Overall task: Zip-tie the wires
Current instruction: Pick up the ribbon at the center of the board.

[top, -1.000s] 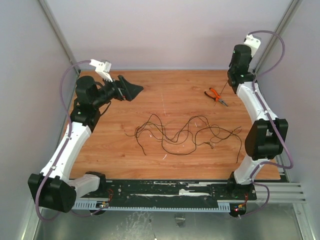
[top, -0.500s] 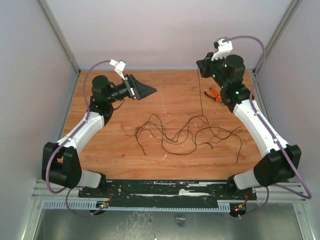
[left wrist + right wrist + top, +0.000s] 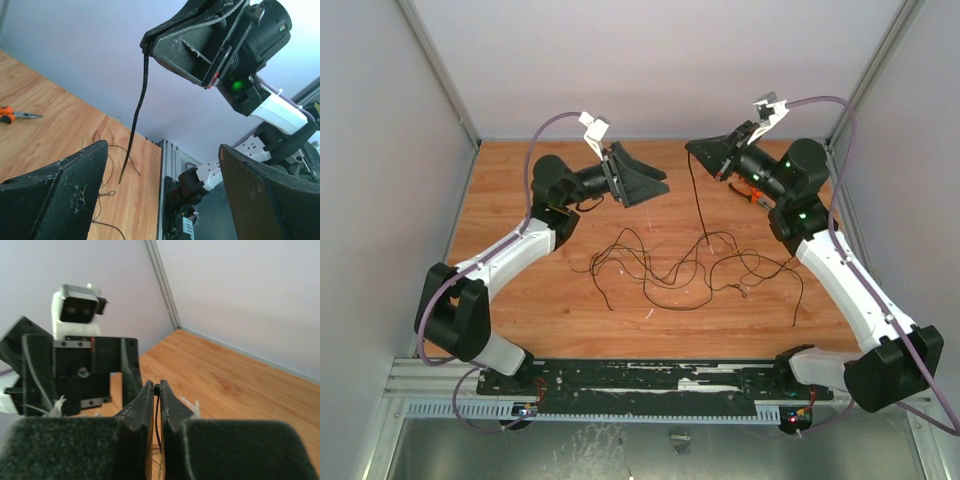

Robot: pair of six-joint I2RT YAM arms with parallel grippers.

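Two arms face each other near the desk's far edge: right gripper (image 3: 693, 149) clamped on a hanging black strip (image 3: 697, 196), left gripper (image 3: 661, 186) spread wide; wires (image 3: 670, 266) sprawl mid-desk.

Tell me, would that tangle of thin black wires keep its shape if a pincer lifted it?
Probably not: the wires lie in loose, sagging loops flat on the table, so they look floppy. Likely very light, since the strands are hair-thin. Lifting one strand may drag others along, because the loops cross each other.
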